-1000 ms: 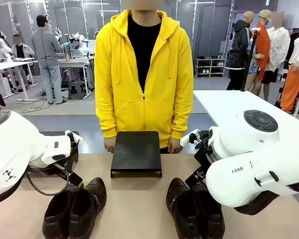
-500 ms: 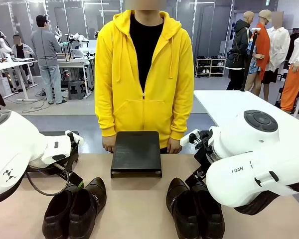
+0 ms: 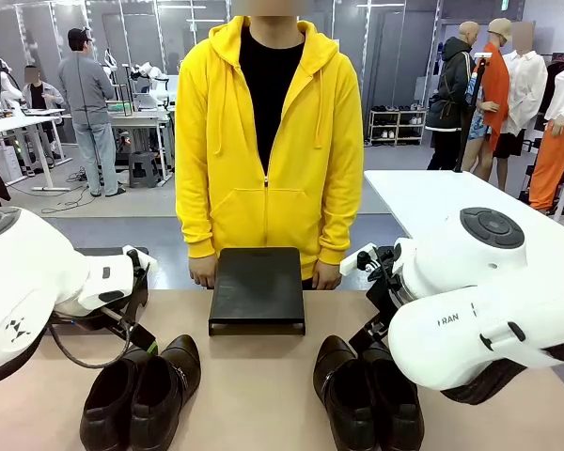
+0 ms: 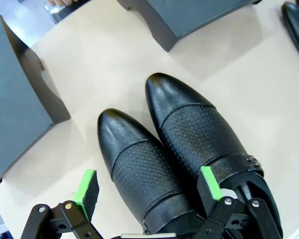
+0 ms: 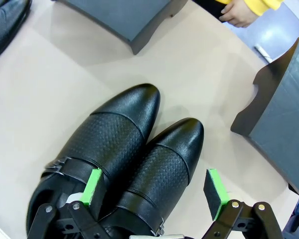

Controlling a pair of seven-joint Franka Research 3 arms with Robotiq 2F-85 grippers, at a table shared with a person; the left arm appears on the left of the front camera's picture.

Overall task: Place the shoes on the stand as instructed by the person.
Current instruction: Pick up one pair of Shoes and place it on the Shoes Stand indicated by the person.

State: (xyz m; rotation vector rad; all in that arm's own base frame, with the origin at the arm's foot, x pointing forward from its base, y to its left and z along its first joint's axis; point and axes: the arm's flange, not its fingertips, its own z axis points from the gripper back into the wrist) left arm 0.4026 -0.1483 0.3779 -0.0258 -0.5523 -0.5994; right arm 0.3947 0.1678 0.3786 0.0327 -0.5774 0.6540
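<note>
A flat black rectangular stand (image 3: 257,287) is set on the beige counter (image 3: 254,395) before the person in the yellow zip-up hoodie (image 3: 268,141). One pair of shiny black leather dress shoes (image 3: 143,393) is placed nearer than the stand, to its left; a second pair (image 3: 367,395), to its right. The left hand (image 4: 148,184) is held released over the first pair, the right hand (image 5: 153,188) released over the second.

The black, green-padded left gripper (image 4: 148,185) and right gripper (image 5: 154,189) are pointing down, holding their fingers wide apart.
</note>
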